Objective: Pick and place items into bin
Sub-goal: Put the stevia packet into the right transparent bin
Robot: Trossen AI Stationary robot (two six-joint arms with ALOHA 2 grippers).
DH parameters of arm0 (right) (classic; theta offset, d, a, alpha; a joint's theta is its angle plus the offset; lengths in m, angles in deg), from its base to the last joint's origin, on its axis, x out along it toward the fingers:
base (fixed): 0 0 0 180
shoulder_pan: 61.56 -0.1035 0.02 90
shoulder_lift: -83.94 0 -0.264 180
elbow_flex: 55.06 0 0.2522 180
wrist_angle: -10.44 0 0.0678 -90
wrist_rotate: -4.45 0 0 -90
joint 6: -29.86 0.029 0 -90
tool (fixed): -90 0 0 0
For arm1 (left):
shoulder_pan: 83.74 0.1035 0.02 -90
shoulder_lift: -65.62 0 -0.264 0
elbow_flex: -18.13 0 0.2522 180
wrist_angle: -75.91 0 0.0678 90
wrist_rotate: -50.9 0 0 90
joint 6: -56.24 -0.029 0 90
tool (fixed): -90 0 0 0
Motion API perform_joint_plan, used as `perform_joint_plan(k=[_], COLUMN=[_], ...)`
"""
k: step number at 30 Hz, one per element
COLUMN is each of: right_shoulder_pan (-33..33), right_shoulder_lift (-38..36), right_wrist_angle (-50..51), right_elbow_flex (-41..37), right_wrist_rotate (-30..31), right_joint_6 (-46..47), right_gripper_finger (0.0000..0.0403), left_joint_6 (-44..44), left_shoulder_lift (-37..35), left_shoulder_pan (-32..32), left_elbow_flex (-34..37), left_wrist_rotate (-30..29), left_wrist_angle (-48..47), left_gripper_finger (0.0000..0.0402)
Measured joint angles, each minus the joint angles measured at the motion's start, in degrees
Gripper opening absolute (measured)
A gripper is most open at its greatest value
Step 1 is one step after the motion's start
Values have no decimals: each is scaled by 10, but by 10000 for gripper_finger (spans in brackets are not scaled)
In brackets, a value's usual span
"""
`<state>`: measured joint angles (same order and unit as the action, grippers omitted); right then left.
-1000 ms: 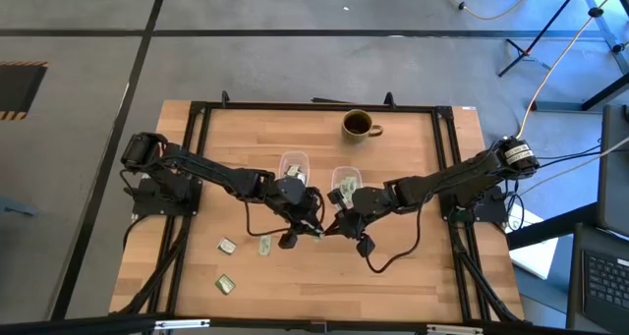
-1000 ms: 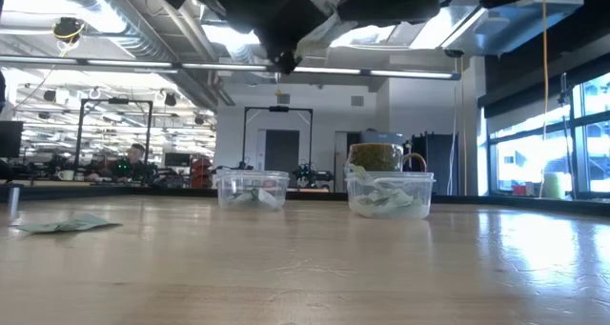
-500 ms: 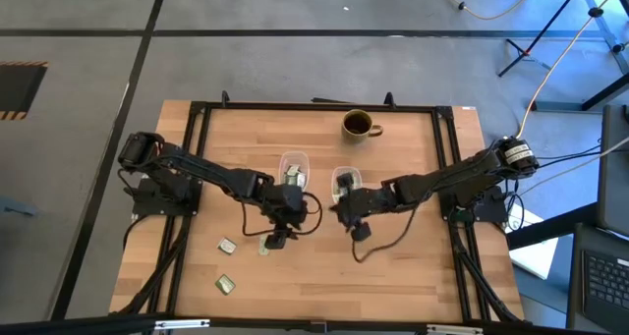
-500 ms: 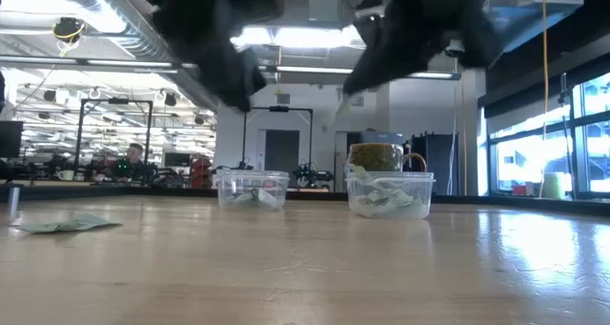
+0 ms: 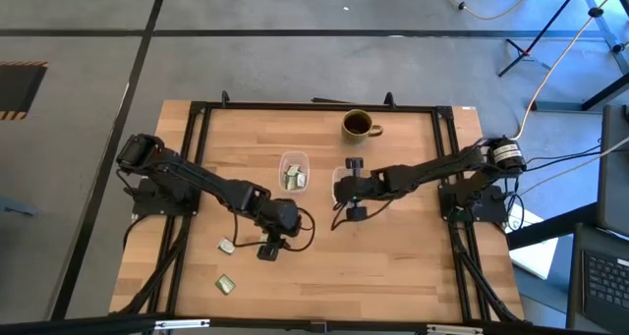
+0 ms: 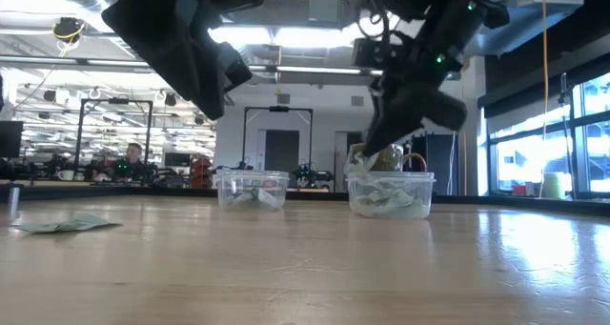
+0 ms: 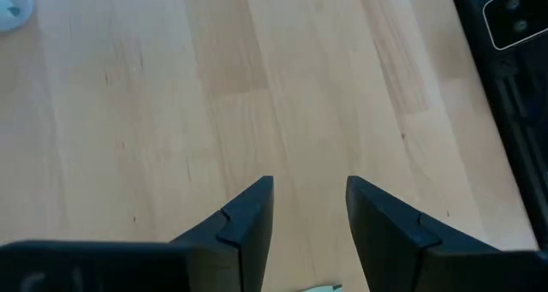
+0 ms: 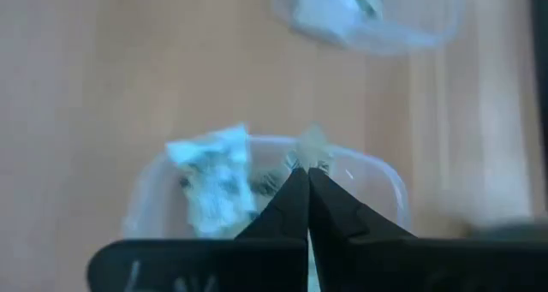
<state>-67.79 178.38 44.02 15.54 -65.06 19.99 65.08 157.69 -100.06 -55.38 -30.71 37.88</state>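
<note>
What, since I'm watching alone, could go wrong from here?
The right gripper pinches a packet by its tip near the bin's rim; released there, it might fall outside. The left gripper's open fingers stand to one side of a flat packet; closing on it might push it away instead of lifting it.

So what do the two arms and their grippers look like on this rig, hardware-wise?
Both arms are matt black, slim, jointed links on black bases at the table's side edges. The left gripper has two dark, flat, wedge-shaped fingers with angular stepped edges. The right gripper has the same dark fingers, tapering to thin tips. A loose black cable loops from each wrist. The right arm's shoulder joint has a silver-white ring.
</note>
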Motion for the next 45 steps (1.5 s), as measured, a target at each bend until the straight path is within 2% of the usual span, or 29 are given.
perform_joint_plan(k=[3, 13, 19, 21, 24, 31, 34, 37, 41, 43, 45], right_shoulder_pan=[1, 1, 1, 0, 0, 1, 1, -6, -8, -8, -6], right_shoulder_lift=[11, 25, 25, 25, 25, 22, 14, -1, -20, -25, -30], right_wrist_angle=[12, 63, 63, 63, 63, 63, 64, 67, 73, 73, 73], right_elbow_flex=[0, 0, 0, 0, 0, 0, 0, 2, 4, 4, 4], right_wrist_rotate=[30, 27, -46, -51, -52, -47, -47, -48, -99, -91, -56], right_joint_6=[19, 67, 49, 49, 49, 67, 69, 67, 58, 72, 82], right_gripper_finger=[2, 3, 4, 6, 25, 118, 146, 159, 162, 163, 163], left_joint_6=[-1, -5, -6, -6, -6, -6, -5, -4, -5, -4, -5], left_shoulder_lift=[0, 0, 0, 0, 0, 0, 0, 0, 1, 1, 1], left_shoulder_pan=[-2, 1, 3, 3, 3, 3, 3, 3, 3, 3, 3], left_elbow_flex=[0, 0, 0, 0, 0, 0, 0, -1, -1, -1, -1], left_wrist_rotate=[-2, -4, -5, -4, -4, -3, 2, 1, -4, -4, -4], left_wrist_angle=[0, 0, 0, 0, 0, 0, -8, -25, -35, -38, -40], left_gripper_finger=[143, 143, 143, 143, 143, 143, 143, 143, 143, 143, 143])
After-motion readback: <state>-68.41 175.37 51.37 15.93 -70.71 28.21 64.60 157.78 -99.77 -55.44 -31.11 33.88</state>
